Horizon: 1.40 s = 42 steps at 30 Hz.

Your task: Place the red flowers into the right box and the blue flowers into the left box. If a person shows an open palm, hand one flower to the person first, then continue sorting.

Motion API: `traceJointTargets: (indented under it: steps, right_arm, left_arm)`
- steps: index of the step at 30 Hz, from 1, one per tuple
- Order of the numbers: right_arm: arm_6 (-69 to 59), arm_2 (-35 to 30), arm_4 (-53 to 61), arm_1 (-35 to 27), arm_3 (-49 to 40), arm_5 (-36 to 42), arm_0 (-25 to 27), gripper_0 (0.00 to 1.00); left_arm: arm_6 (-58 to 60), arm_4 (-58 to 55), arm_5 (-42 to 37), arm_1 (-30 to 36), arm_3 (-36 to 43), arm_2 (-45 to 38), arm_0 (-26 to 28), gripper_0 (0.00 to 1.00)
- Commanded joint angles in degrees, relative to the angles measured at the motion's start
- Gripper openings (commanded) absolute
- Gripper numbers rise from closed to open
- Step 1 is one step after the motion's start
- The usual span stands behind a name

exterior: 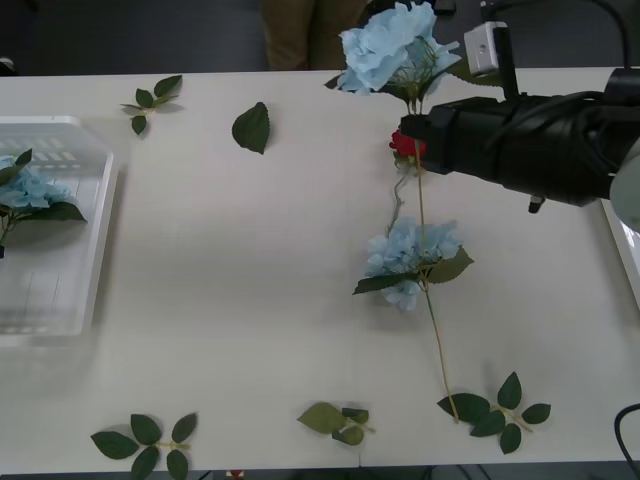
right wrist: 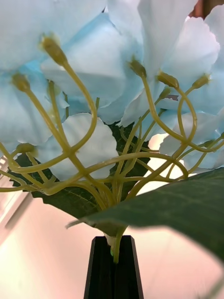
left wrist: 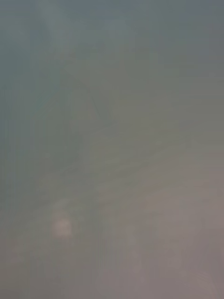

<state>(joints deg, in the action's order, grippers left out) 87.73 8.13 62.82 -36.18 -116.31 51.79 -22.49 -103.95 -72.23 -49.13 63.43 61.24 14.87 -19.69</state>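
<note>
The right arm reaches in from the desk's right edge toward its far side, and the right gripper (exterior: 408, 138) holds a blue hydrangea (exterior: 390, 48) by the stem just under the head, lifted above the desk near the far edge. In the right wrist view the black fingers (right wrist: 113, 275) are pressed together on that stem, with the pale blue petals (right wrist: 93, 70) and yellow-green stalks fanned out right above them and a dark leaf (right wrist: 186, 210) crossing in front. A red rose (exterior: 402, 146) shows as a small red patch right beside the fingertips (whether it lies on the desk or touches the claw cannot be told).

A second blue hydrangea (exterior: 410, 258) lies on the desk right of centre, its long stem running toward the near edge. A third blue hydrangea (exterior: 28, 190) lies inside the left box (exterior: 70, 135), the white slotted crate at the desk's left edge. A narrow white rim of the right box (exterior: 622, 240) shows at the right edge, below the arm.

Loose green leaf sprigs (exterior: 152, 98) lie scattered near the far left and along the near edge. A person's khaki trousers (exterior: 300, 30) stand beyond the far edge.
</note>
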Motion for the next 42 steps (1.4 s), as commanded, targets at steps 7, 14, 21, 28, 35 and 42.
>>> traceJointTargets:
  steps: [7, 14, 21, 28, 35, 42]
  right_arm:
    - [0.3, 13.7, -5.5, 3.1, 6.2, -7.8, -14.9, 0.00]
    - [1.4, 18.0, -3.0, 2.7, 6.1, -10.0, -18.2, 0.00]
    - [8.0, 18.0, 5.3, 2.7, 6.0, -10.0, -18.2, 0.00]
    - [11.5, 17.7, 10.0, 2.2, 6.9, -11.2, -18.2, 0.00]
    - [12.2, 17.6, 11.0, 2.2, 8.7, -13.6, -18.2, 0.00]
    - [13.6, 17.6, 17.5, 2.3, 11.1, -19.2, -18.2, 0.00]
  left_arm:
    - [-1.3, -2.2, -17.5, 8.1, 3.2, -1.2, -4.2, 1.00]
    - [-2.7, -10.7, -34.1, 14.3, 3.3, -1.5, -12.0, 1.00]
    - [-9.0, -19.8, -42.6, 14.0, 3.6, -8.1, -14.2, 1.00]
    - [-23.3, -32.6, -42.4, 6.8, 5.4, -11.1, -14.2, 1.00]
    - [-39.0, -40.6, -37.9, -3.1, 6.9, -11.0, -14.9, 1.00]
    - [-51.0, -45.1, -36.2, -11.1, 7.7, -7.3, -17.1, 1.00]
